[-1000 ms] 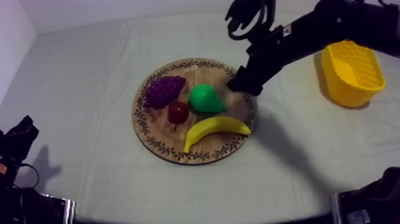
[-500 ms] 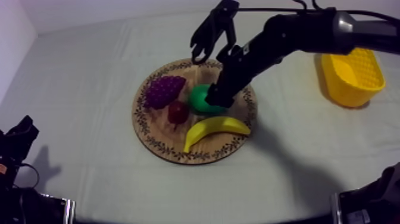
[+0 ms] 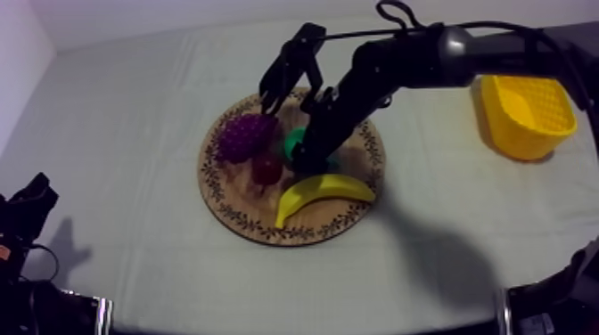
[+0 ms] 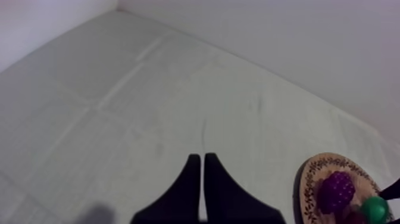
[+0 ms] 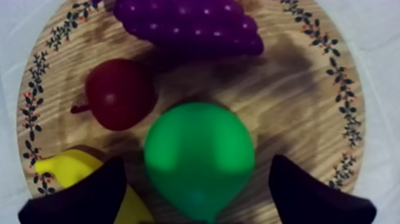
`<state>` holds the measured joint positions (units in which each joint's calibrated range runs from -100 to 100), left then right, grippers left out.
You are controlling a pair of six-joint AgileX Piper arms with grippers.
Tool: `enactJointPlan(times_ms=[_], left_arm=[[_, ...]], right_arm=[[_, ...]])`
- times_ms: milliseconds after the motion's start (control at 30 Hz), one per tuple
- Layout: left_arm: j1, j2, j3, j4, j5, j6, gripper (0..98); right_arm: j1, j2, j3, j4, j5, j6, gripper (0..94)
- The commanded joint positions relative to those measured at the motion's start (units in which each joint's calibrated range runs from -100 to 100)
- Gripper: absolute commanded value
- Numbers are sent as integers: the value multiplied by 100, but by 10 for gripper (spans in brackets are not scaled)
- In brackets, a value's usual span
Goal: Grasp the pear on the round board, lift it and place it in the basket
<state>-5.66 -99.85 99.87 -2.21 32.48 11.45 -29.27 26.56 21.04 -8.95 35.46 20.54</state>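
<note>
The green pear (image 5: 199,158) lies on the round wooden board (image 5: 297,89) among the other fruit. My right gripper (image 5: 199,199) is open, one black finger (image 5: 83,196) on each side of the pear with a small gap to it. In the top view the right arm reaches in from the upper right, and the right gripper (image 3: 307,159) is down over the pear (image 3: 294,140) at the middle of the board (image 3: 233,209). The yellow basket (image 3: 526,111) stands at the far right. My left gripper (image 4: 199,173) is shut on nothing, over bare cloth.
Around the pear on the board lie a bunch of purple grapes (image 3: 245,136), a small red fruit (image 3: 266,167) and a banana (image 3: 321,192). The banana (image 5: 65,170) lies under one right finger. The left arm (image 3: 27,214) rests low at the left.
The right arm has swung left from the board's right rim and come down, so its open fingers now stand on either side of the pear. The left arm has not moved.
</note>
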Motion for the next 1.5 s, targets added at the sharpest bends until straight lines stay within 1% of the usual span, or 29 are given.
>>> enactJointPlan(times_ms=[0, 267, 433, 633, 767, 900, 1033, 1100, 1167, 1267, 1333, 1467], left_arm=[[-2, 2, 2, -2, 1, -1, 1], [-2, 2, 2, -2, 1, 0, 1], [-2, 2, 2, -2, 1, 0, 1], [-2, 2, 2, -2, 1, 0, 1], [-2, 2, 2, -2, 1, 0, 1], [-2, 2, 2, -2, 1, 0, 1], [-2, 2, 2, -2, 1, 0, 1], [-2, 2, 2, -2, 1, 0, 1], [-2, 2, 2, -2, 1, 0, 1], [-2, 2, 2, -2, 1, 0, 1], [-2, 2, 2, -2, 1, 0, 1], [-2, 2, 2, -2, 1, 0, 1]], right_arm=[[-6, 74, -47, 2, 28, 10, 675], [-25, 412, -276, 109, 95, -100, 649], [-39, 589, -403, 236, 180, -233, 573], [-22, 693, -408, 327, 189, -347, 449], [58, 490, -258, 430, 14, -507, 417], [238, -72, -114, 615, -148, -682, 410], [514, -908, 7, 941, -211, -917, 411], [722, -1370, 80, 1189, -241, -1088, 408], [980, -1812, 158, 1498, -285, -1305, 408], [1472, -2364, 237, 1985, -333, -1673, 421], [1851, -2659, 259, 2248, -363, -1894, 432], [2657, -3120, 288, 2542, -446, -2192, 440]])
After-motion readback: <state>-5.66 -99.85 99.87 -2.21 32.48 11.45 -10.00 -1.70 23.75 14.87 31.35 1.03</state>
